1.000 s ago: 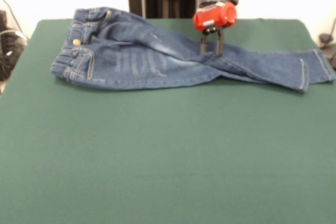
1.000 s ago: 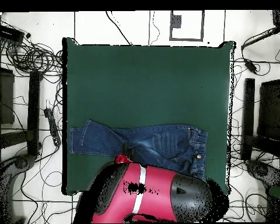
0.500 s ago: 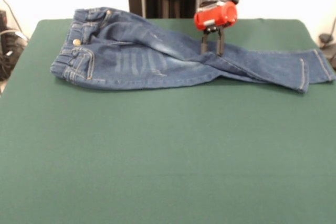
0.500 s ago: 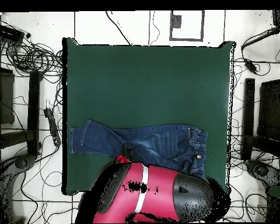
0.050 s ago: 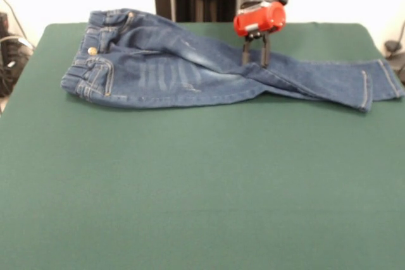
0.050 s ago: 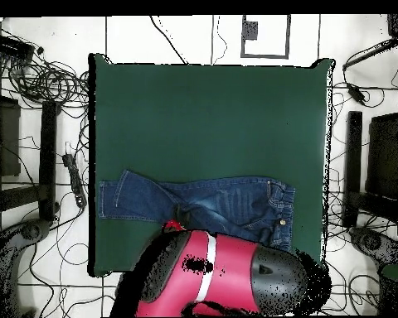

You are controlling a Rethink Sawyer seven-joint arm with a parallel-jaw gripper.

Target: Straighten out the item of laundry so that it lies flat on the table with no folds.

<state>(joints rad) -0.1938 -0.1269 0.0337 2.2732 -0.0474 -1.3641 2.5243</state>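
The item of laundry (image 5: 183,71), a small pair of blue jeans, lies across the far part of the table (image 5: 190,188). Its waistband is at the left and its legs run to the right, with one leg folded over the other. My gripper (image 5: 254,64) stands open over the legs near the knee, and its two fingertips reach down to the denim on either side of a crease. From above, the jeans (image 6: 211,203) lie along the table's (image 6: 211,116) near edge, and my red arm (image 6: 211,273) covers part of the cloth.
Cables and stands (image 6: 36,74) lie on the floor round the table in the overhead view. Green tabletop stretches wide in front of the jeans. The leg cuffs (image 5: 380,83) lie close to the table's right edge in the front view.
The gripper has stayed nearly in place over the legs. The jeans lie as before.
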